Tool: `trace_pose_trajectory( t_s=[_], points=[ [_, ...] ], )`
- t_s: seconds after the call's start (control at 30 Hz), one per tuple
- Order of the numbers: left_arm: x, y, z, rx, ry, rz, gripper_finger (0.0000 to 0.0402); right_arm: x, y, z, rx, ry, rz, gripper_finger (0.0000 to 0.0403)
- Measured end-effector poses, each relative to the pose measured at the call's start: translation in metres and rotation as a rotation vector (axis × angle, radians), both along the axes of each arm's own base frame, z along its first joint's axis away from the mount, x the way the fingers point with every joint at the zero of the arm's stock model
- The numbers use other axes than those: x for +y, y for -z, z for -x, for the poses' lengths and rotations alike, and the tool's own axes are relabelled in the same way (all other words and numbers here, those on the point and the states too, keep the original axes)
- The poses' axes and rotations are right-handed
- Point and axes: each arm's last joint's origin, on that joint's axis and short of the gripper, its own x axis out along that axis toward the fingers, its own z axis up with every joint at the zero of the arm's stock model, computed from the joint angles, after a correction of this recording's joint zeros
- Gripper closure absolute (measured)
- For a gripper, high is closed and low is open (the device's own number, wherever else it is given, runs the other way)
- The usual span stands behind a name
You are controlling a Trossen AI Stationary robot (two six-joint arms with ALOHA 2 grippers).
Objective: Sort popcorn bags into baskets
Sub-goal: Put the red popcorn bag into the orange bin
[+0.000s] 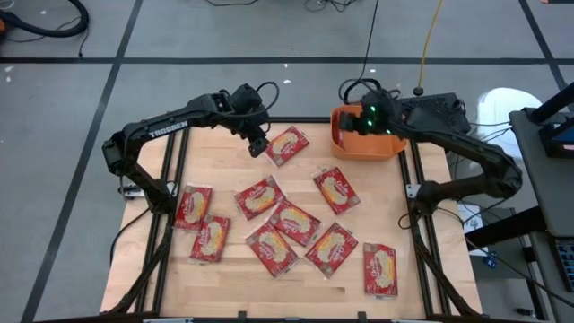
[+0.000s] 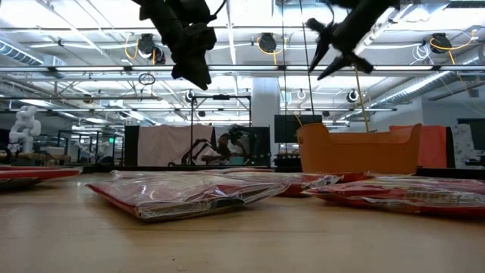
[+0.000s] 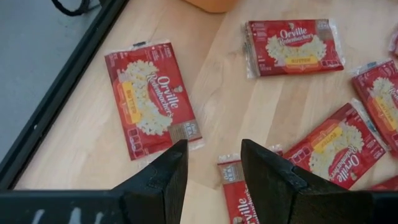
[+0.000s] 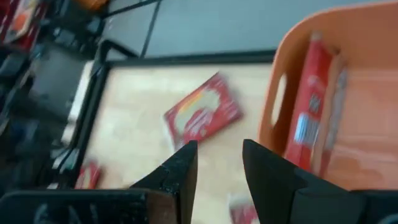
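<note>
Packets (image 1: 287, 144) look light, flat and slick, so pinch one by its crimped edge; your left gripper (image 3: 210, 163) and right gripper (image 4: 217, 163) stand part-open, empty, near the table's far edge by the tub (image 1: 343, 144).

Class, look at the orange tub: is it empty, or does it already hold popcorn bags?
Not empty. The right wrist view shows a red packet standing on edge inside the orange tub; how many are in there cannot be told.

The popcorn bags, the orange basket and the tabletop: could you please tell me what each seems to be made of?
Popcorn bags: glossy clear plastic film over printed red packets, judging by the glare and crinkled edges. Orange basket: apparently moulded plastic, with smooth solid walls, rounded corners and a cut-out handle. Tabletop: looks like light wood, with visible grain and a matte finish.
</note>
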Motion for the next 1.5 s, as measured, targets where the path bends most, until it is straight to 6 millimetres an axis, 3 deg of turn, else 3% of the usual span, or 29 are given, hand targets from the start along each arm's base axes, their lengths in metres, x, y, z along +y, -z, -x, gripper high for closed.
trace_pose_trajectory(
  t_s=[0.27, 0.53, 0.83, 1.2, 1.3, 1.5],
  points=[
    [0.0, 0.0, 0.0, 0.0, 0.009, -0.012, 0.0247, 0.062, -0.004, 0.006, 0.051, -0.127, -0.143, 0.0282],
    [-0.002, 0.002, 0.004, 0.045, 0.007, 0.017, 0.0247, 0.102, 0.009, 0.001, 0.162, -0.169, -0.291, 0.0282],
    [-0.019, 0.01, 0.014, 0.193, 0.017, 0.163, 0.0247, 0.128, 0.012, 0.0, 0.201, -0.222, -0.334, 0.0282],
    [-0.07, 0.017, 0.014, 0.399, -0.019, 0.354, 0.0247, 0.137, 0.028, -0.006, 0.217, -0.438, -0.31, 0.0282],
    [-0.081, 0.032, 0.013, 0.444, -0.003, 0.358, 0.0247, 0.142, 0.032, -0.011, 0.167, -0.487, -0.292, 0.0282],
    [-0.09, 0.087, 0.032, 0.635, -0.043, 0.401, 0.0244, 0.154, 0.046, -0.02, 0.066, -0.566, -0.256, 0.0282]
  ],
)
